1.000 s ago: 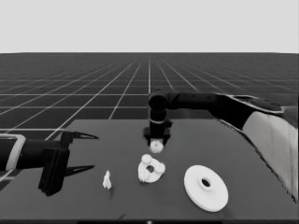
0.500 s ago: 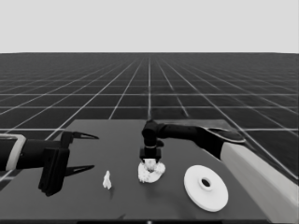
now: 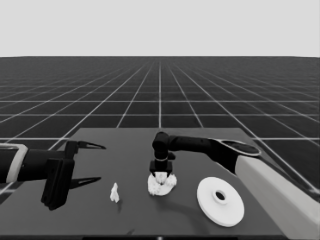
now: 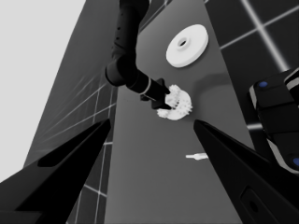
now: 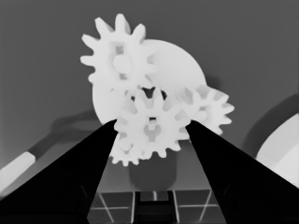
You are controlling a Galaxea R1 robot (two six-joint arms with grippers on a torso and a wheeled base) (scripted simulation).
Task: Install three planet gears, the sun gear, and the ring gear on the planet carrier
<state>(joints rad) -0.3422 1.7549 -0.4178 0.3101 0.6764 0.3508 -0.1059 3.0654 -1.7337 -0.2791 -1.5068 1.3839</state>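
Observation:
My right gripper [image 3: 161, 176] hangs right over the smaller round part [image 3: 159, 189] and is shut on a small toothed gear [image 5: 150, 130], held over that part's middle. In the right wrist view the smaller round part [image 5: 180, 67] carries one gear [image 5: 119, 56] on one side and another gear [image 5: 211, 111] on the other. A third gear [image 5: 122, 156] peeks out from behind the held one. The larger round part [image 3: 220, 201] lies flat to the right of the gripper, nearer the front. My left gripper [image 3: 86, 162] waits open over the table's left end.
A thin white piece [image 3: 114, 193] stands left of the smaller round part. The left wrist view shows the right arm [image 4: 125, 56], the gear cluster [image 4: 177, 103], the larger round part [image 4: 187, 44] and dark machinery [image 4: 278, 116] past the table's edge.
My right gripper has carried a gear from the table's far middle toward the front and down onto the smaller round part. The left arm has stayed still.

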